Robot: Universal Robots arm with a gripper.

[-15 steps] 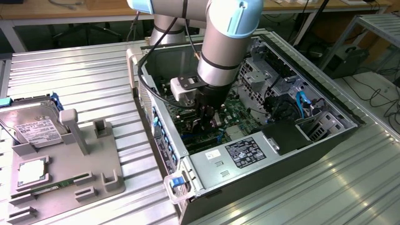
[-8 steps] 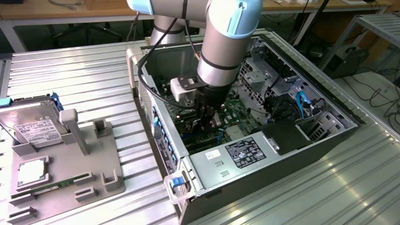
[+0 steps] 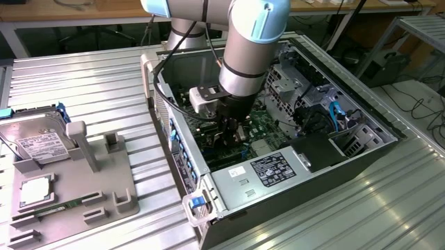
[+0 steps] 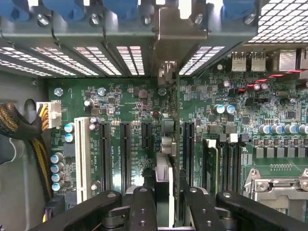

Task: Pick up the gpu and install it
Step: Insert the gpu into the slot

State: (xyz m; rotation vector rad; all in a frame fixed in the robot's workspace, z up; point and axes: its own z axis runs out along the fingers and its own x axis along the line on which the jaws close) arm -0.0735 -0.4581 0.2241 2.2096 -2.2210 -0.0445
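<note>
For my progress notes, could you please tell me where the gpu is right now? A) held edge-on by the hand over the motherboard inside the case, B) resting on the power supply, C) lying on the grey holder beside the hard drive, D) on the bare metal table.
A: the wrist view shows the gpu gripped in the hand, standing edge-on above the motherboard slots.

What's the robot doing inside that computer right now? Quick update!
End effector shut on gpu, edge-on. Card down over motherboard slots inside case. Nothing blocking.

No text legible; power supply label [image 3: 276,169] and hard drive label [image 3: 38,145] possibly printed, unreadable.
</note>
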